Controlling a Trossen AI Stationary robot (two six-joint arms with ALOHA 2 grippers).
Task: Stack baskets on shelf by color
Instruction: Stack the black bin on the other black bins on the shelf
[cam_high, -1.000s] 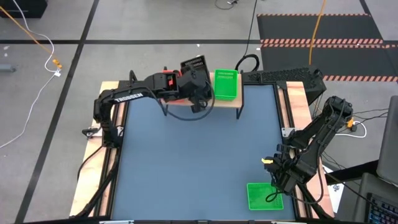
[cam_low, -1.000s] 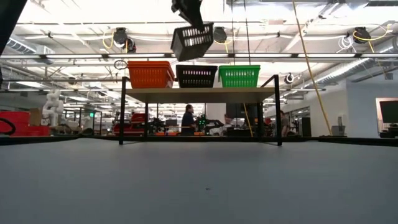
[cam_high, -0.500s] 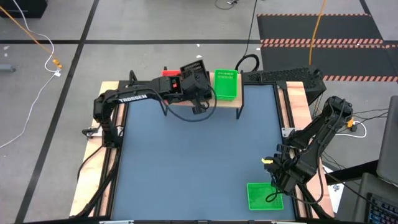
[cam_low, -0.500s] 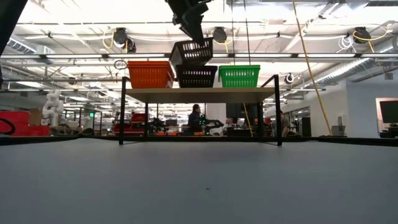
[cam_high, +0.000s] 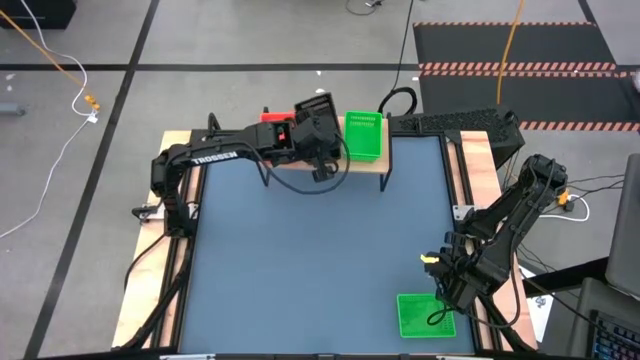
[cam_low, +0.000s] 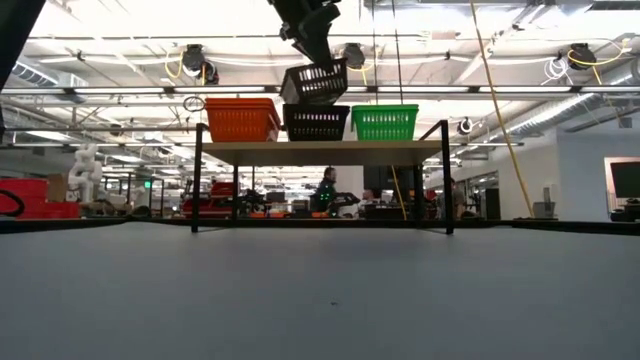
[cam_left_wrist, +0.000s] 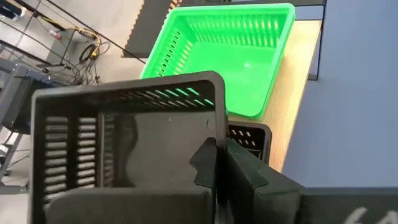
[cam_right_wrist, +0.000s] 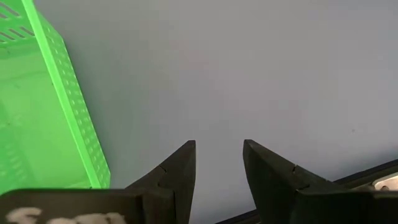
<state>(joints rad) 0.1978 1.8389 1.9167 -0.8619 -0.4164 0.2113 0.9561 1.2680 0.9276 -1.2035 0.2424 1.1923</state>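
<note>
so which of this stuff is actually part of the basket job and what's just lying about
Part of the job:
- black plastic mesh basket in the left gripper
- black basket, red-orange basket and green basket on the light-wood shelf
- green basket on the blue table, by the open right gripper

Just lying about:
- black keyboard
- floor cables
</note>
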